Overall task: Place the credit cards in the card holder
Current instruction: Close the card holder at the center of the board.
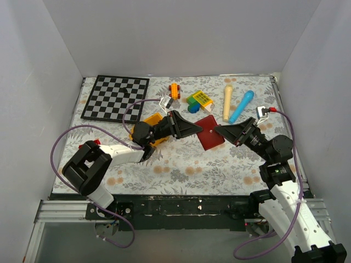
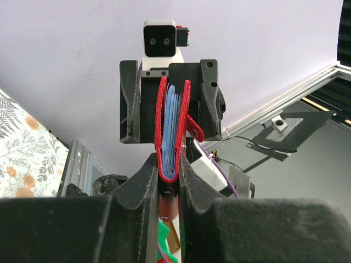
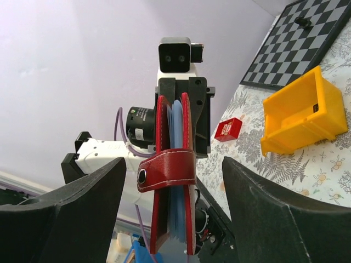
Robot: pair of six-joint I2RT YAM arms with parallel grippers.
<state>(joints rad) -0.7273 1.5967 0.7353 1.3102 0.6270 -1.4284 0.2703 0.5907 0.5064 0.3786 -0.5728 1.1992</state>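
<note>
1. At the upper left of the top view, the chessboard (image 1: 116,97) lies well away from the work. The yellow bin (image 1: 152,121) sits left of centre, partly hidden, close behind your left gripper (image 1: 197,129).
2. At the centre of the top view, the left gripper has its fingers pressed in on the card holder (image 1: 211,139) and pinches it only at the folded spine. In the left wrist view, the maroon covers rise from that pinch with the pale blue pockets barely gaping between them.
3. In the middle of the right wrist view, the snap tab (image 3: 164,171) lies across the holder's open edge. You cannot tell from here whether it is fastened. Either way, it would probably block a card coming in from that side.
4. Your right gripper (image 1: 220,130), just right of the holder in the top view, has its fingers (image 3: 263,203) spread wide. One stands on each side of the holder, and they touch and carry nothing.
5. No credit cards show in any view, so you must find them first.
6. Watch for three risks:
   - The spine pinch is narrow, so a shove from the right could swivel the holder or pull it free.
   - Closing the right fingers over both covers would squeeze the pockets shut.
   - The grippers sit nose to nose, so a small advance could knock them together.
</note>
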